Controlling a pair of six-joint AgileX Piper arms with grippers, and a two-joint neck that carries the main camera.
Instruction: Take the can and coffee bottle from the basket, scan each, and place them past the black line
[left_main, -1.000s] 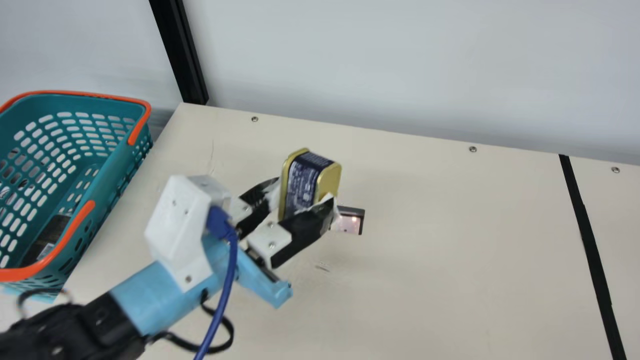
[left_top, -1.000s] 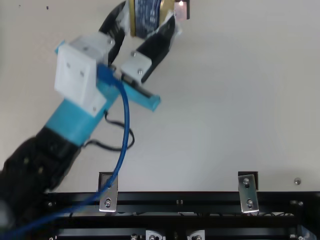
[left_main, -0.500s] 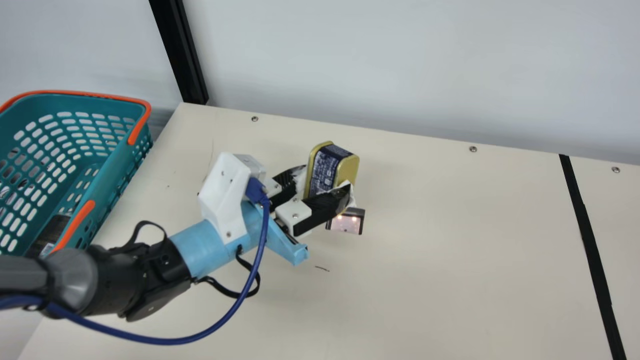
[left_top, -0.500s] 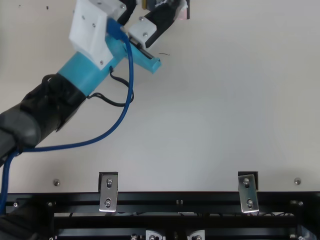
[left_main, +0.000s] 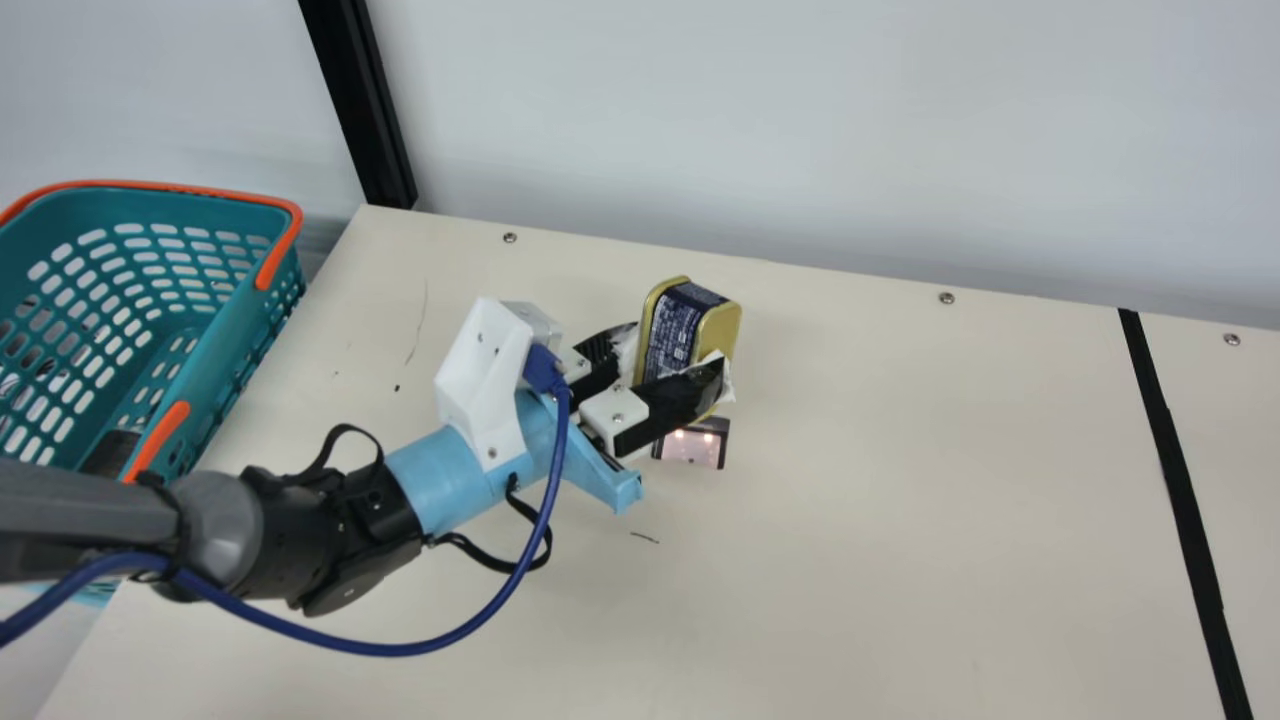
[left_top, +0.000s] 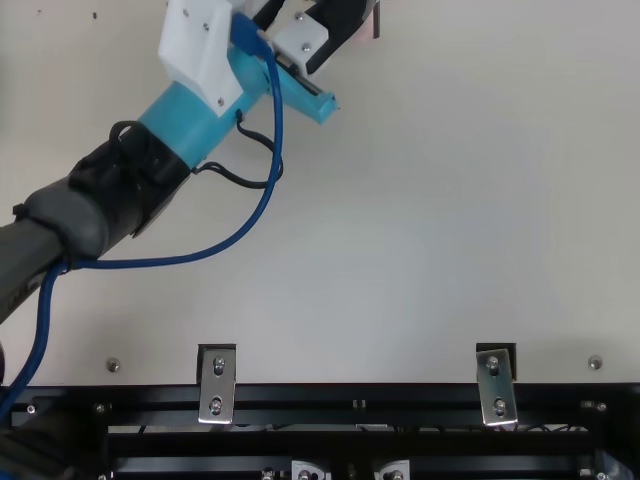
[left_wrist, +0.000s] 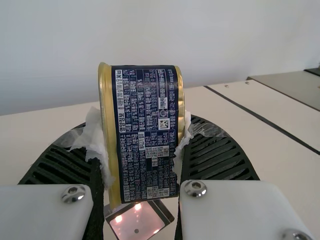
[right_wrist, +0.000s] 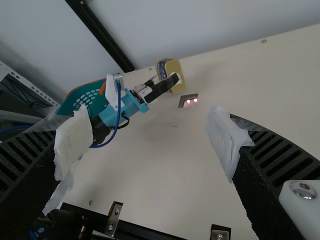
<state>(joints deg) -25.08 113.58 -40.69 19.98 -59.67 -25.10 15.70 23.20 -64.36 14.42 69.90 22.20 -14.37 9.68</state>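
A gold-edged can with a dark blue printed label (left_main: 668, 330) is held on its side walls by the left gripper (left_main: 678, 348), whose 2 black ribbed fingers are parted by the can's width and press against it. The can is raised over the cream table (left_main: 900, 520), near the small lit scanner window (left_main: 690, 450) and to its far side. A blue cable (left_main: 480, 620) loops along the left arm. On the left is a teal basket (left_main: 250, 325) with orange handles, a dark item (left_main: 112, 452) inside; what it is, I cannot tell. Well to the right, a black line (left_main: 1180, 480) crosses the table. In the right wrist view, the right gripper (right_wrist: 150, 142) is wide open, its 2 white-padded fingers holding nothing.
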